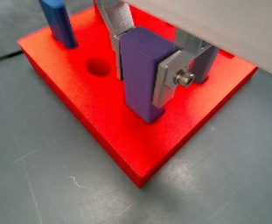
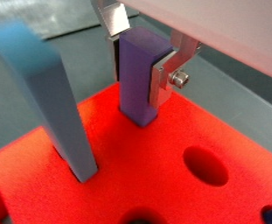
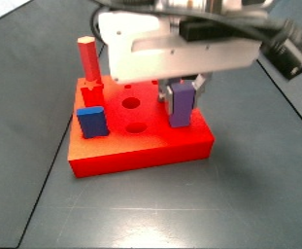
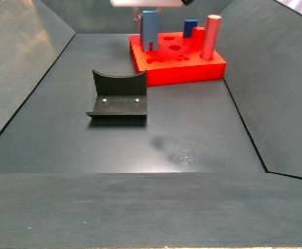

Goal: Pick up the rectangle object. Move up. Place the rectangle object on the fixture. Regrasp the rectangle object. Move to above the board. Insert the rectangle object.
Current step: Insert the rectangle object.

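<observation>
The rectangle object (image 1: 142, 70) is a smooth purple block held upright, and my gripper (image 1: 146, 63) is shut on its upper part with a silver finger plate (image 1: 169, 77) on either side. Its lower end meets the top face of the red board (image 1: 97, 109) near one edge. I cannot tell how deep it sits in a hole. Only one side view shows the rectangle object (image 3: 182, 105) under the gripper (image 3: 184, 89) at the board (image 3: 147, 146). The black fixture (image 4: 118, 97) stands apart on the floor, nearer the camera than the board (image 4: 182, 66).
A tall grey-blue post (image 2: 51, 96) stands in the board beside the purple block. A red post (image 3: 85, 56) and a blue block (image 3: 91, 122) also stand in the board. Round holes (image 2: 205, 166) lie open in its top. Dark sloping walls (image 4: 23, 78) ring the floor.
</observation>
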Robot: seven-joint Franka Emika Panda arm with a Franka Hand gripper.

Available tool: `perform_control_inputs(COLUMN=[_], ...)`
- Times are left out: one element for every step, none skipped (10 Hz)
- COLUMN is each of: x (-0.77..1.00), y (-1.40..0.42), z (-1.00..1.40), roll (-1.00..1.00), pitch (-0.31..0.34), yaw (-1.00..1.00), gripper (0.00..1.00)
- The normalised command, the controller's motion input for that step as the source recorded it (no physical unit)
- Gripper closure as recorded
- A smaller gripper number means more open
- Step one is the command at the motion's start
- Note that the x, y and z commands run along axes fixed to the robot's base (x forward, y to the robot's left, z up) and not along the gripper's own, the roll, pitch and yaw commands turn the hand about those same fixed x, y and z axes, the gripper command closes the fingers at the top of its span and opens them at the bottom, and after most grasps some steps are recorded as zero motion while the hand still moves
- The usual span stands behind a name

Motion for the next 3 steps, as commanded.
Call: perform_control_inputs(x=[-0.11, -0.01, 0.0], y=[0.0, 0.0, 0.0], z=[-0.37, -0.06, 0.0], roll=[0.0, 0.0, 0.0], pitch=[-0.194, -0.129, 0.0], yaw=[-0.08, 0.0, 0.0], gripper=[1.0, 1.0, 1.0])
